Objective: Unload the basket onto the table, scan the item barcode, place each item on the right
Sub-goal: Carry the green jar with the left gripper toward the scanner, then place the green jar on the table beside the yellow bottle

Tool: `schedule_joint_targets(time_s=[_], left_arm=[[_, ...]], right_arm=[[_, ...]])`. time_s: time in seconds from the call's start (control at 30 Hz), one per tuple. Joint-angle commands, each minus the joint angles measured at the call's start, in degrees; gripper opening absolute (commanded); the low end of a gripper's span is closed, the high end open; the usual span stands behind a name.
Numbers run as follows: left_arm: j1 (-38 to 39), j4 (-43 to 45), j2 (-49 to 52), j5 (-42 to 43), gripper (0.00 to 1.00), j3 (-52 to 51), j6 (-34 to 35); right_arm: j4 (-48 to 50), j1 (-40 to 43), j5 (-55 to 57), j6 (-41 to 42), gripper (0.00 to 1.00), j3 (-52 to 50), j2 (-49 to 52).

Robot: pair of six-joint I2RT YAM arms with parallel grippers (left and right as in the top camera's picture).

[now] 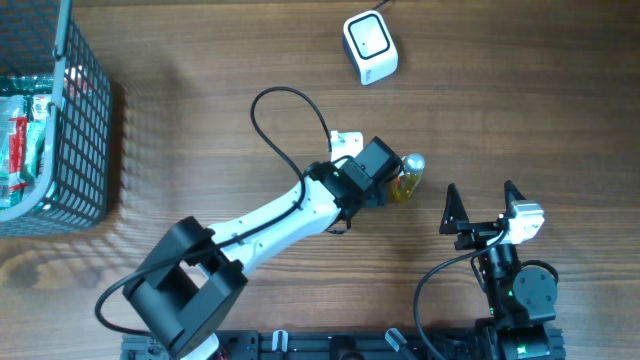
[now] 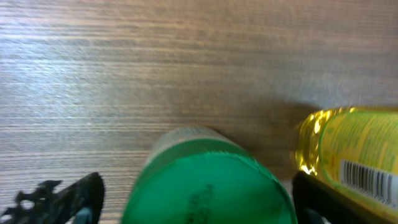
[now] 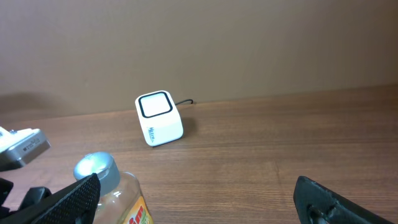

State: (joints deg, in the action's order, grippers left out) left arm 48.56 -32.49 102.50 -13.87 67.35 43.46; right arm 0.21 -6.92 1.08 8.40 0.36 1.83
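A round green-topped item [image 2: 205, 186] stands on the wooden table between the fingers of my left gripper [image 2: 196, 183], with a gap showing on the left side, so the jaws are open around it. The overhead view hides this item under the left gripper [image 1: 380, 170]. Just to its right is a yellow-filled bottle [image 1: 408, 180] with a silver cap [image 3: 94, 169], its barcode [image 2: 367, 180] facing the left wrist camera. The white scanner [image 1: 370, 47] sits at the far middle of the table. My right gripper [image 1: 481, 190] is open and empty, right of the bottle [image 3: 121, 199].
A dark wire basket [image 1: 85, 130] with several packaged goods stands at the far left. The scanner [image 3: 158, 118] has a black cable running off behind it. A black cable loops above the left arm [image 1: 270, 215].
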Motion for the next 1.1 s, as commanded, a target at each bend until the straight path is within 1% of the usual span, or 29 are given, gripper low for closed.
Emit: schedule_joint_targets(time_s=[0.0, 0.1, 0.23, 0.27, 0.33, 0.37, 0.4, 0.43, 0.63, 0.7, 0.8, 0.9, 1.0, 1.07], left_arm=[[-3.1, 0.5, -5.7, -1.2, 0.93, 0.6, 0.3], [-4.7, 0.4, -8.9, -1.2, 0.94, 0.6, -0.8], [-8.0, 0.4, -12.5, -1.2, 0.92, 0.6, -1.2], [-9.0, 0.1, -12.8, -1.2, 0.88, 0.6, -1.2], [-11.0, -1.0, -12.8, -1.2, 0.75, 0.6, -1.2], [-12.0, -2.0, -12.6, -1.2, 0.64, 0.6, -1.2], [-13.1, -3.5, -12.3, -1.2, 0.57, 0.6, -1.2], [-13.8, -4.5, -11.8, -1.2, 0.51, 0.5, -1.2], [-16.1, -7.4, -7.5, -1.1, 0.51, -0.3, -1.2], [-16.0, -7.3, -5.8, 0.1, 0.49, -0.5, -1.2], [-15.9, -6.7, -3.7, 4.3, 0.48, -0.6, -1.6], [-15.8, -5.2, -1.9, 12.1, 0.46, -0.6, -5.9], [-15.5, -5.7, -1.4, 15.3, 0.46, -0.7, -6.1], [-15.1, -5.8, -1.3, 17.2, 0.46, -0.7, -7.5]], right_arm=[[0.2, 0.2, -0.8, 0.8, 1.0, -0.1, 0.0], [0.2, 0.2, -0.8, 0.7, 1.0, -0.1, 0.0], [0.2, 0.2, -0.8, 0.7, 1.0, -0.1, 0.0], [0.2, 0.2, -0.8, 0.8, 1.0, -0.1, 0.0], [0.2, 0.2, -0.8, 0.8, 1.0, -0.1, 0.0], [0.2, 0.2, -0.8, 0.7, 1.0, -0.1, 0.0], [0.2, 0.2, -0.8, 0.7, 1.0, -0.1, 0.0], [0.2, 0.2, -0.8, 0.8, 1.0, -0.1, 0.0], [0.2, 0.2, -0.8, 0.7, 1.0, -0.1, 0.0], [0.2, 0.2, -0.8, 0.7, 1.0, -0.1, 0.0], [0.2, 0.2, -0.8, 0.7, 1.0, -0.1, 0.0], [0.2, 0.2, -0.8, 0.8, 1.0, -0.1, 0.1], [0.2, 0.2, -0.8, 0.7, 1.0, -0.1, 0.1], [0.2, 0.2, -0.8, 0.8, 1.0, -0.1, 0.1]])
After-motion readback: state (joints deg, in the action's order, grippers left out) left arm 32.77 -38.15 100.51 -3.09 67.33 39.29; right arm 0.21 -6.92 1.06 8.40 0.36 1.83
